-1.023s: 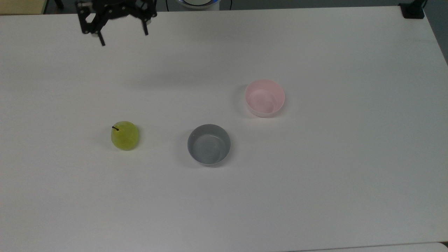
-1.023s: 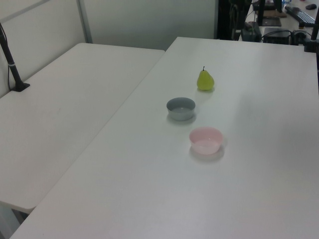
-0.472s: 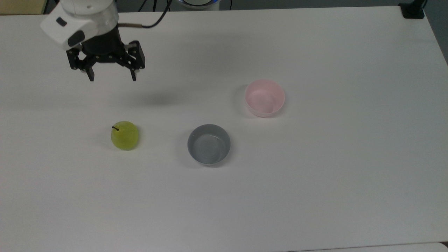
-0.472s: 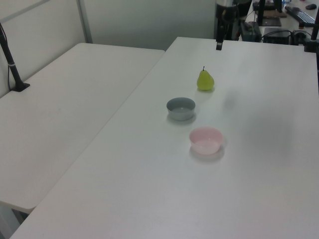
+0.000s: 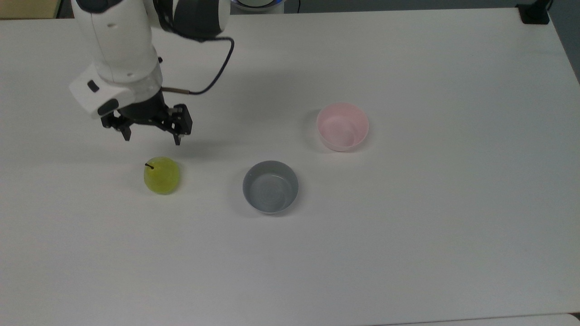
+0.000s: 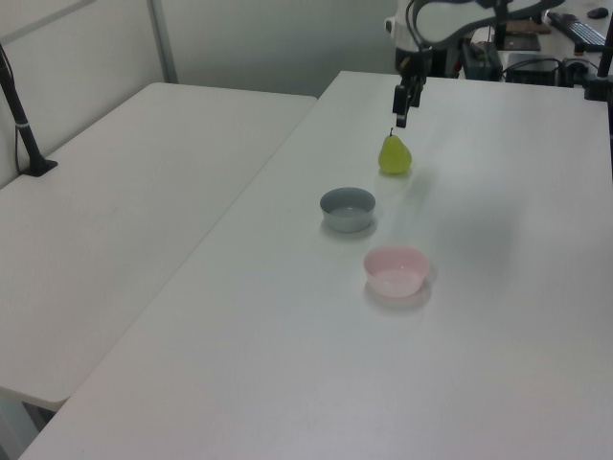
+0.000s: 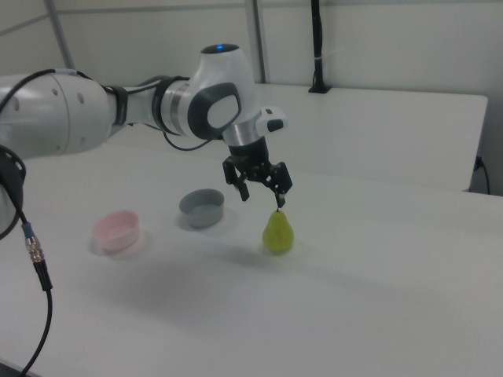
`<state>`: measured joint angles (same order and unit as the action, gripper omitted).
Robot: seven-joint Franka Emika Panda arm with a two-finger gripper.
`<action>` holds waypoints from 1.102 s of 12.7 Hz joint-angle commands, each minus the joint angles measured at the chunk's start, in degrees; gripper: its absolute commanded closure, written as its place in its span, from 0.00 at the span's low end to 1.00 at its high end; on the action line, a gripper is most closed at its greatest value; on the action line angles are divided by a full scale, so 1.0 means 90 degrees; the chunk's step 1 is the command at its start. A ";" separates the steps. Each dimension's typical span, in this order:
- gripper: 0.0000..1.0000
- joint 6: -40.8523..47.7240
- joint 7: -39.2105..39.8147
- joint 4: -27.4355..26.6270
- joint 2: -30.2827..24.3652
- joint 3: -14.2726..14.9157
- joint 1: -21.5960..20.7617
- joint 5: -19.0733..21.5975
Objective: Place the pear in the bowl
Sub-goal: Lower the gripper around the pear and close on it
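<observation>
- Your gripper [image 5: 151,136] hangs above the table [image 5: 408,253] with its fingers spread apart and nothing between them.
- The pear [image 5: 161,175] stands upright on the table, below the gripper and slightly off its centre line. In the right view its stem tip sits just under one fingertip [image 7: 279,203], so you are close above it but not around it.
- Expect the pear [image 7: 277,232] to be light and probably rigid, with a smooth, glossy skin that may slip. This is a judgement from its look alone.
- Its body is rounded and tapers toward the stem, so a pinch near the neck could squeeze it out downward. Take hold across the widest part of the belly, with the fingers well down past the stem.
- Leave the thin dark stem alone; it offers no grip and may snap.
- The pink bowl [image 5: 342,126] sits well away from the gripper, toward the top view's right, open and empty.
- A grey bowl [image 5: 270,186] stands between the pear and the pink bowl along that path, also empty. You will likely need to carry the pear past it.
- Count: one pear, two bowls (one pink, one grey), one gripper.
- The pear [image 6: 395,154] is not yet grasped, so the whole carry remains ahead.
</observation>
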<state>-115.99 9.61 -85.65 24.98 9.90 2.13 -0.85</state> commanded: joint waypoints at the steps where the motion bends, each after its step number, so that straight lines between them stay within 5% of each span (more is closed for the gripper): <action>1: 0.00 -0.0334 -0.0169 0.0200 0.0408 0.0092 -0.0051 0.0016; 10: 0.00 -0.1056 -0.0159 0.0142 0.0994 0.0092 -0.0051 -0.0042; 12: 0.55 -0.1135 -0.0149 0.0093 0.1033 0.0092 -0.0051 -0.0071; 13: 0.75 -0.1136 -0.0159 0.0093 0.1033 0.0092 -0.0051 -0.0071; 14: 0.83 -0.1136 -0.0169 0.0093 0.1033 0.0092 -0.0060 -0.0071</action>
<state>-125.21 8.86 -85.11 33.95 10.04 2.13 -0.90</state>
